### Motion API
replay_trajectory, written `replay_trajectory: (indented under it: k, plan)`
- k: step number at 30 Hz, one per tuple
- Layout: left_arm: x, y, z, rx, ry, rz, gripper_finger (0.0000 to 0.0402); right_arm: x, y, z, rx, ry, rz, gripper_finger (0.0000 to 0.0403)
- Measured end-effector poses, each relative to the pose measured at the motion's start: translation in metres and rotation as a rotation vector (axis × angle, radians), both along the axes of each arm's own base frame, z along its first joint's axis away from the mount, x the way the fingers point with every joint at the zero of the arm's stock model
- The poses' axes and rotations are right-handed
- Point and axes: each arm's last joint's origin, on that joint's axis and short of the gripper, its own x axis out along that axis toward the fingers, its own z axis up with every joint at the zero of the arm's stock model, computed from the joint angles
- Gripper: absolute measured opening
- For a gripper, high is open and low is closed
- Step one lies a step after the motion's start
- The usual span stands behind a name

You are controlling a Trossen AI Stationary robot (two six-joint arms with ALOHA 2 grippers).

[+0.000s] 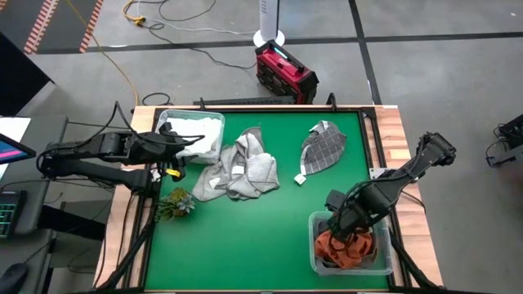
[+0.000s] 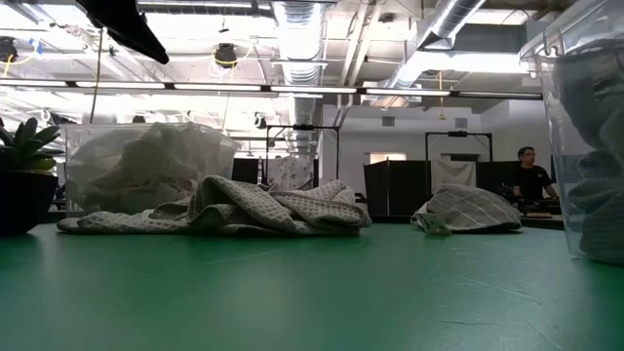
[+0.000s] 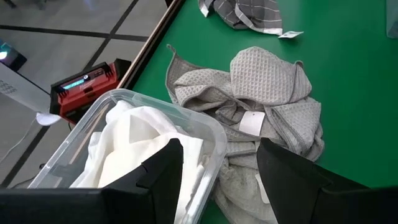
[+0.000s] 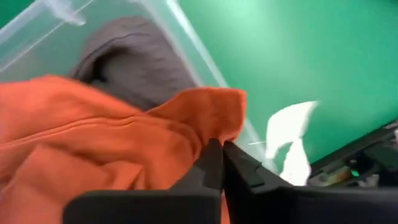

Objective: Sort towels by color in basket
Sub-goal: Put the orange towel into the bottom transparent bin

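The chief risk lies at the right-hand bin [image 1: 315, 245], near the table's front right corner, where the right gripper [image 4: 221, 163] is lowered over the orange towel [image 4: 93, 143]. The fingers are seen pressed together, and a fold of orange cloth appears to lie right at the tips; whether any fabric is actually pinched between them cannot be told. If a corner is caught, the towel could be dragged back out of the bin when the arm is lifted, and the dark grey towel [image 4: 134, 59] beneath it might be disturbed with it. The light clear bin itself could also be nudged or tipped if the rim is snagged.

The left gripper [image 3: 217, 177] is held half open above the rim of the left-hand bin [image 3: 118, 99], at the table's back left, in which the white towel [image 3: 134, 140] is lying; nothing is held. Just beside that bin, the light grey towels [image 1: 241, 167] are heaped on the green mat, overlapping one another, so that two might be lifted together. The checked towel [image 1: 323, 147] is left well apart, towards the back.
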Motion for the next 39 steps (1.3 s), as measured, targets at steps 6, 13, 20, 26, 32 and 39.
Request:
replay_trajectory:
  k: [6, 13, 20, 26, 32, 39]
  plan:
    - [0.001, 0.0, 0.0, 0.0, 0.003, 0.0, 0.0196, 0.006, 0.02, 0.011, 0.196, -0.086, 0.05, 0.0022]
    - [0.001, 0.0, 0.0, 0.024, 0.015, -0.013, 0.0196, 0.0, 0.054, 0.013, 0.328, -0.109, 0.094, 0.0014]
    - [0.001, 0.0, 0.0, 0.028, 0.01, -0.009, 0.0196, -0.016, 0.057, -0.012, 0.188, 0.086, 0.001, 0.0018]
    - [0.001, 0.0, 0.0, 0.029, 0.008, -0.007, 0.0196, -0.018, 0.04, -0.033, -0.008, 0.094, -0.064, 0.0058]
    - [0.002, 0.0, 0.0, 0.042, 0.012, -0.015, 0.0196, -0.007, 0.032, -0.06, 0.023, 0.066, -0.059, 0.01]
    - [0.002, 0.0, 0.001, 0.04, 0.008, -0.013, 0.0196, 0.003, 0.024, -0.057, 0.147, 0.118, -0.095, 0.0139]
